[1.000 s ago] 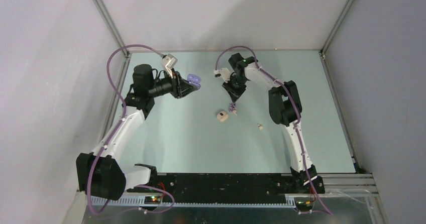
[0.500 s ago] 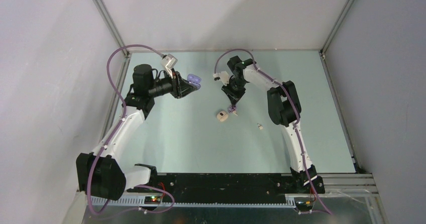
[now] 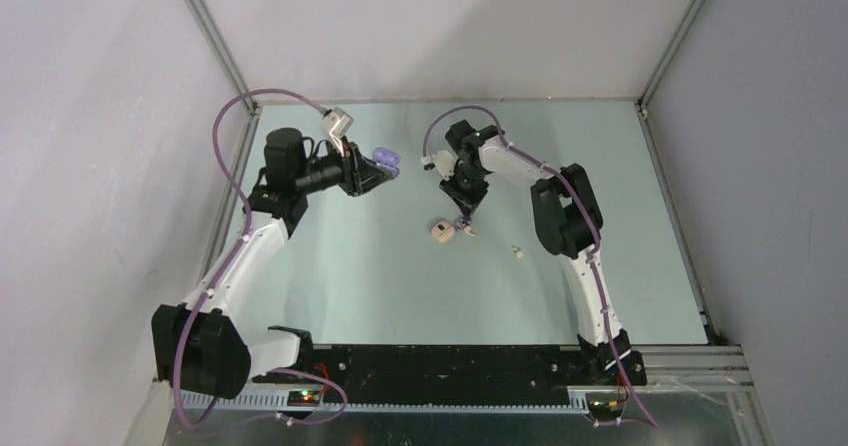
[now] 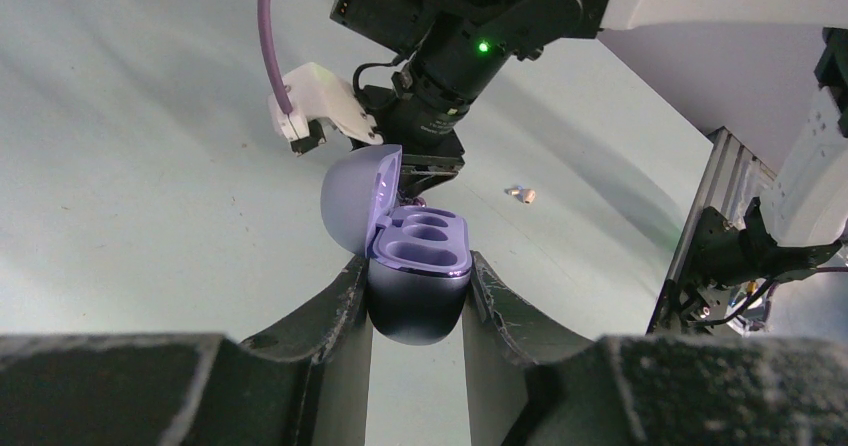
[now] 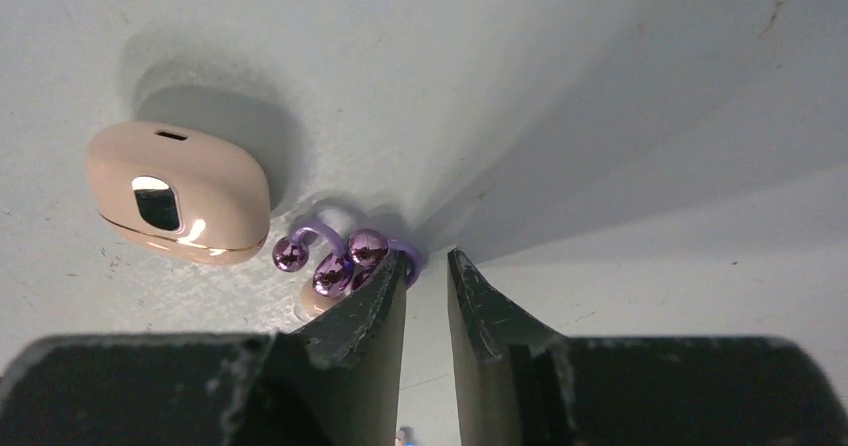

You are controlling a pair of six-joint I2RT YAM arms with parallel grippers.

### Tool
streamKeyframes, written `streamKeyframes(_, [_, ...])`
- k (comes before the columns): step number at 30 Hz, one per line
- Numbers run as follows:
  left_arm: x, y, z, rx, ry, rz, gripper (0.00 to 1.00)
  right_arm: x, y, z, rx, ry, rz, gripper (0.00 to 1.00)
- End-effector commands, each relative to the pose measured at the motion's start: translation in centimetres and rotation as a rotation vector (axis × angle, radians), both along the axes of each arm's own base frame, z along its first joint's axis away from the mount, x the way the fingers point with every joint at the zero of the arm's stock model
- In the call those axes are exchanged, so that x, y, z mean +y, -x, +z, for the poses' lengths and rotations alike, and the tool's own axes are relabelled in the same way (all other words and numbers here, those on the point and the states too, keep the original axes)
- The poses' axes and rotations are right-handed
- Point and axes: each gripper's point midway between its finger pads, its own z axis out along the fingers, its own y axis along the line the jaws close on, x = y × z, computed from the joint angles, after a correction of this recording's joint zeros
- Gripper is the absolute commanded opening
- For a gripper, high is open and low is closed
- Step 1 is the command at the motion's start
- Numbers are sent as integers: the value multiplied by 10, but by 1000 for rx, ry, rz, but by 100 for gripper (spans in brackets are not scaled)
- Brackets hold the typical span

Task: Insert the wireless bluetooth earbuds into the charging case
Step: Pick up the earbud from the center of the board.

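**Near the table's middle — earbuds beside the fingers, one's bridge already between them**

Toward the far left corner of the table (image 3: 620,216), the left gripper (image 3: 375,171) clamps the lavender charging case (image 4: 418,296) by its base, lid up and both wells showing. The right gripper (image 5: 427,266) hangs low with its jaws narrowly parted and a purple earbud's bridge between them. The purple earbuds (image 5: 335,261) lie at the tip of one finger, just beside a shut pink case (image 5: 178,194). A white earbud (image 3: 518,253) lies apart, toward the right edge. These glossy beaded buds look light, hard and slippery — pinching the thin arched bridge seems safer than the round ends.
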Motion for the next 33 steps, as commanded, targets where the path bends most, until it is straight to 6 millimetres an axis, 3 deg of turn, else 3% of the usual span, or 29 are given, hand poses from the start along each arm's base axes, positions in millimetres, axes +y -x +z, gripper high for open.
streamKeyframes(1, [3, -3, 8, -60, -1, 9, 0, -11, 16, -6, 4, 88, -11, 24])
streamKeyframes(8, [4, -3, 7, -60, -4, 16, 0, -11, 41, -19, 73, 105, 9, 1])
streamKeyframes(12, [4, -3, 6, -57, -6, 20, 0, -12, 41, -18, 51, 117, 37, 0])
streamKeyframes(14, [5, -3, 6, -58, -9, 19, 0, -12, 26, -5, -15, 112, 32, 0])
streamKeyframes(19, [4, -7, 4, -51, -12, 19, 0, -8, -13, 50, -193, 25, 5, 0])
streamKeyframes(29, [0, -19, 2, -49, 0, 12, 0, -9, -32, 111, -399, -66, -30, 0])
streamKeyframes(33, [-5, -24, 1, -41, 19, 4, 0, -6, -40, 151, -500, -144, -68, 0])
